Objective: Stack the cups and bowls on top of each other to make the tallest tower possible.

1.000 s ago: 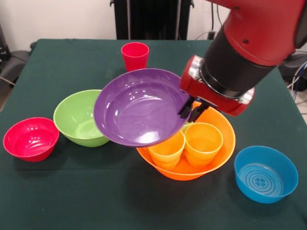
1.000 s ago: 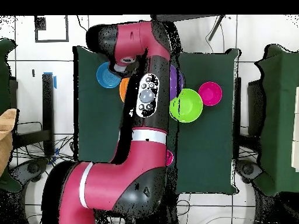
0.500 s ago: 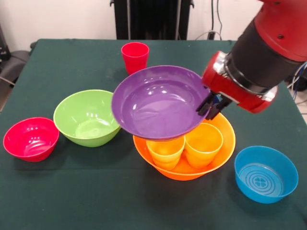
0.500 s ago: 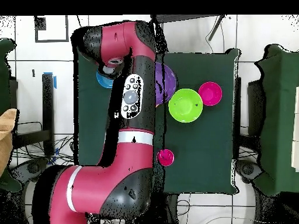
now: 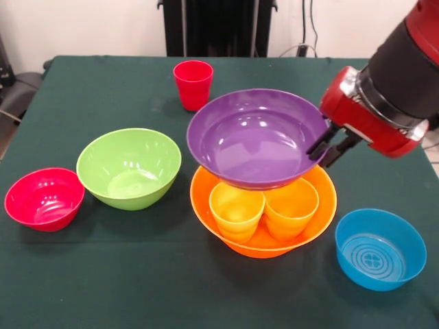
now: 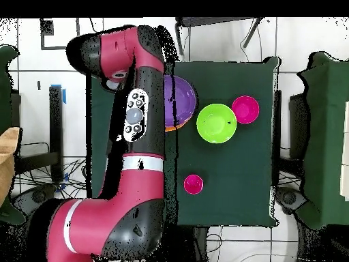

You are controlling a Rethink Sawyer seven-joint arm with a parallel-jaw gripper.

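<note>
Over the large orange bowl (image 5: 264, 236), which holds two orange-yellow cups (image 5: 236, 211) side by side, the purple bowl (image 5: 257, 137) hangs tilted, its right rim pinched in the closed tool (image 5: 332, 145). Left of it on the tabletop (image 5: 103, 274) stand a lime green bowl (image 5: 128, 168) and a red bowl (image 5: 44, 199); a red cup (image 5: 193, 83) stands far, a light blue bowl (image 5: 380, 248) near right. Overhead, the arm (image 6: 136, 123) and the purple bowl hide the orange bowl almost wholly.

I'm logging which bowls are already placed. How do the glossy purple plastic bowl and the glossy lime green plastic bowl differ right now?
The purple bowl sits tilted over the two orange-yellow cups inside the big orange bowl, while the lime green bowl rests level on the green table. The gripper is at the purple bowl's rim; nothing is holding the green bowl. The purple bowl looks shallower than the green. Both are open side up and empty.
</note>
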